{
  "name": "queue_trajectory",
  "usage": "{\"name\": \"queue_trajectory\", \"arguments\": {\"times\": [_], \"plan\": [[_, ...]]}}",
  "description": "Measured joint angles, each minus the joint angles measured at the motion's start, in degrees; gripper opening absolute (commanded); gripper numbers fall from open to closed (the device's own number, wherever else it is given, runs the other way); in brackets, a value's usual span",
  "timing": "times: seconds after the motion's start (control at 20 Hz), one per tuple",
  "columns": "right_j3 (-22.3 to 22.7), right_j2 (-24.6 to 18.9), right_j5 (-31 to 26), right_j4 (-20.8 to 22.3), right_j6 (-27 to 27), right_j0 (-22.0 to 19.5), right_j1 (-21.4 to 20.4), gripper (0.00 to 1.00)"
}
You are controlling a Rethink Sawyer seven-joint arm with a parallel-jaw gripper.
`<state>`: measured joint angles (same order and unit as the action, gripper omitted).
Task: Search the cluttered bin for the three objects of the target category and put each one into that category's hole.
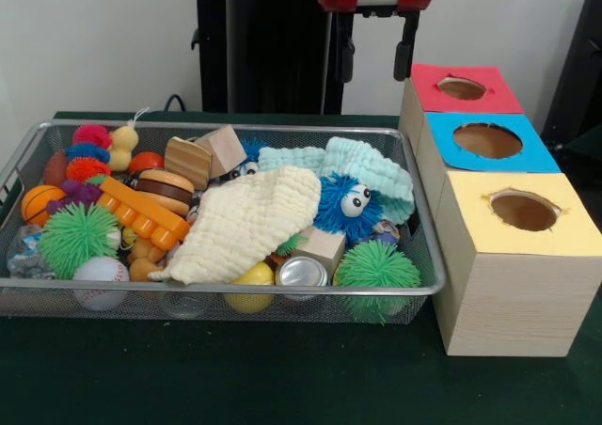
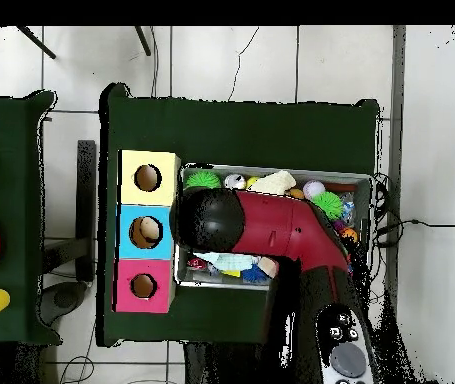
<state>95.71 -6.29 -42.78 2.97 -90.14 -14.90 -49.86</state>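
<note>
A wire mesh bin (image 1: pixel 226 286) holds a heap of toys: a cream cloth (image 1: pixel 249 223), a blue fuzzy toy with eyes (image 1: pixel 343 204), two green spiky balls (image 1: pixel 376 267) (image 1: pixel 77 237), a baseball (image 1: pixel 101 279), a metal can (image 1: pixel 302 273), wooden blocks (image 1: pixel 223 148) and a toy burger (image 1: pixel 166 188). Beside it stand three boxes with round holes, topped red (image 1: pixel 428 79), blue (image 1: pixel 442 148) and yellow (image 1: pixel 470 213). My gripper (image 1: pixel 373 75) hangs open and empty above the bin's far right corner. In the overhead view the arm (image 2: pixel 271 225) hides it.
A light blue cloth (image 1: pixel 372 166), an orange toothed toy (image 1: pixel 141 211), a small basketball (image 1: pixel 39 202) and a yellow ball (image 1: pixel 252 279) also crowd the bin. In the overhead view the arm covers the middle of the bin (image 2: pixel 361 182); the boxes (image 2: pixel 131 165) line one side.
</note>
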Motion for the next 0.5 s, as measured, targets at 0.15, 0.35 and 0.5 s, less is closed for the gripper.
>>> {"name": "queue_trajectory", "arguments": {"times": [0.15, 0.35, 0.5], "plan": [[0.0, -0.7, 0.0, 0.7, 0.0, 0.0, 0.0, 1.00], [0.0, -1.5, 0.0, 0.8, 0.0, -0.1, 0.0, 1.00], [0.0, -2.6, 0.0, 0.8, 0.0, -0.8, 0.0, 1.00]]}}
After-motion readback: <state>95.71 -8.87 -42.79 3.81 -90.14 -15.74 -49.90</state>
